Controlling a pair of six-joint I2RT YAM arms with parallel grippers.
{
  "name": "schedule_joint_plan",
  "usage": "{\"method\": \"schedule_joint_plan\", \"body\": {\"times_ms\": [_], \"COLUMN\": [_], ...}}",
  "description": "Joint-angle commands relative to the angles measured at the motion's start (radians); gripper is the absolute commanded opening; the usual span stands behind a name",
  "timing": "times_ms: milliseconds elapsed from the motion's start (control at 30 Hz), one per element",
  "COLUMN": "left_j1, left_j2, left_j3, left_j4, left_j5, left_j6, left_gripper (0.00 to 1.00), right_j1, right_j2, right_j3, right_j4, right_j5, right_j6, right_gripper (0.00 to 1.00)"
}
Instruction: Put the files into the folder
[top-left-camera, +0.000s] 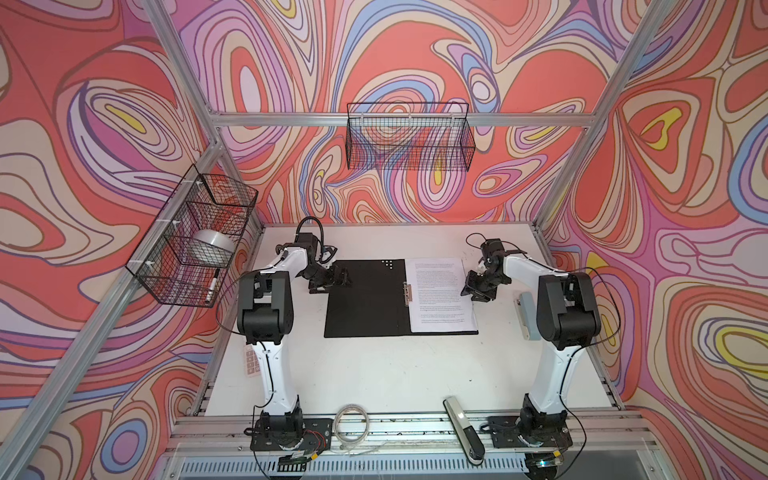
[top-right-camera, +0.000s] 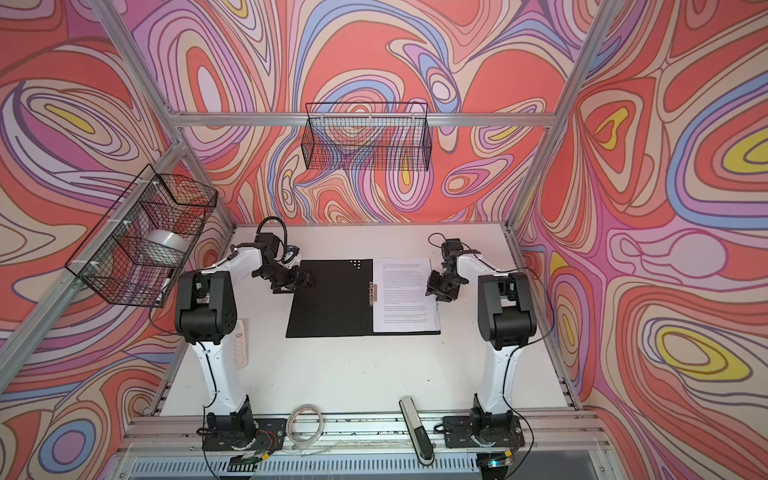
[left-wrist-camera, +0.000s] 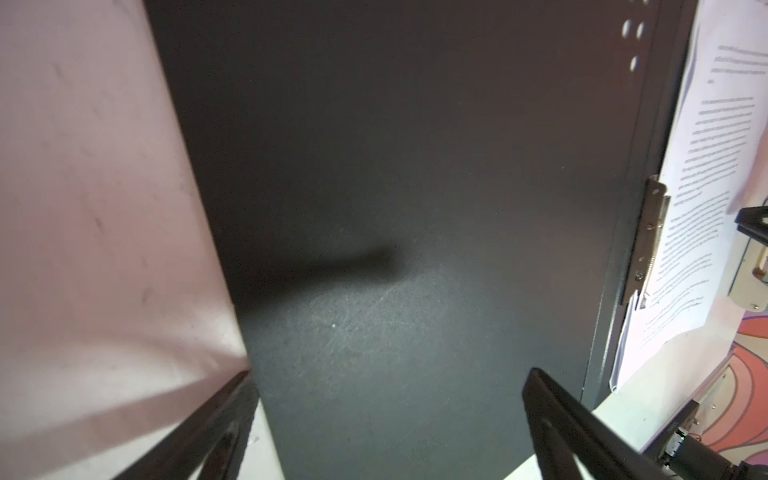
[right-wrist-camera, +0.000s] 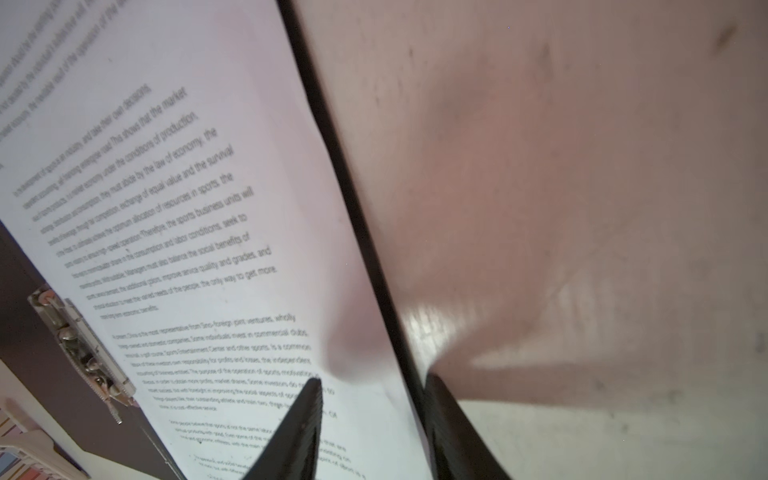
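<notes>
The folder (top-left-camera: 365, 303) (top-right-camera: 328, 299) lies open and flat on the white table, black inside up, with a metal clip (top-left-camera: 407, 294) (left-wrist-camera: 650, 241) (right-wrist-camera: 79, 345) at the spine. The files (top-left-camera: 440, 299) (top-right-camera: 405, 297) (right-wrist-camera: 187, 208), white sheets of small black text, lie on its right half. My left gripper (top-left-camera: 338, 280) (top-right-camera: 303, 279) (left-wrist-camera: 389, 374) is open over the folder's left edge and holds nothing. My right gripper (top-left-camera: 469, 291) (top-right-camera: 432, 289) (right-wrist-camera: 372, 378) sits at the files' right edge, jaws apart, one finger over the paper and the other past the folder's rim.
A wire basket (top-left-camera: 195, 245) with a white bowl hangs on the left wall; another wire basket (top-left-camera: 409, 137) hangs at the back. A stapler (top-left-camera: 463, 428) and a cable coil (top-left-camera: 352, 422) lie on the front rail. A pale blue object (top-left-camera: 527, 313) lies beside the right arm.
</notes>
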Motion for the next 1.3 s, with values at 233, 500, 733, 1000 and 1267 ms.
{"method": "schedule_joint_plan", "body": {"times_ms": [233,500,733,1000,1267], "left_j1": [-0.023,-0.023,-0.025,-0.029,-0.029], "left_j2": [-0.03,-0.061,-0.035,-0.004,0.012], "left_j3": [-0.041,-0.074,-0.077,-0.053,-0.036], "left_j4": [-0.082,-0.082,-0.096,-0.135,-0.147], "left_j5": [-0.044,-0.084,-0.08,0.009,0.084], "left_j6": [0.006,-0.003,-0.01,-0.011,-0.013], "left_gripper": [1.0,1.0,1.0,1.0,1.0], "right_j1": [-0.02,-0.052,-0.095,-0.106,-0.106], "right_j2": [-0.077,-0.138,-0.131,-0.081,-0.035], "right_j3": [-0.054,-0.084,-0.14,-0.158,-0.152], "right_j4": [-0.029,-0.001,0.052,0.084,0.062], "right_j5": [0.046,0.051,-0.044,-0.138,-0.182], "right_j6": [-0.008,-0.009,-0.01,-0.018,-0.053], "right_gripper": [0.49,0.65,0.65,0.65,0.65]}}
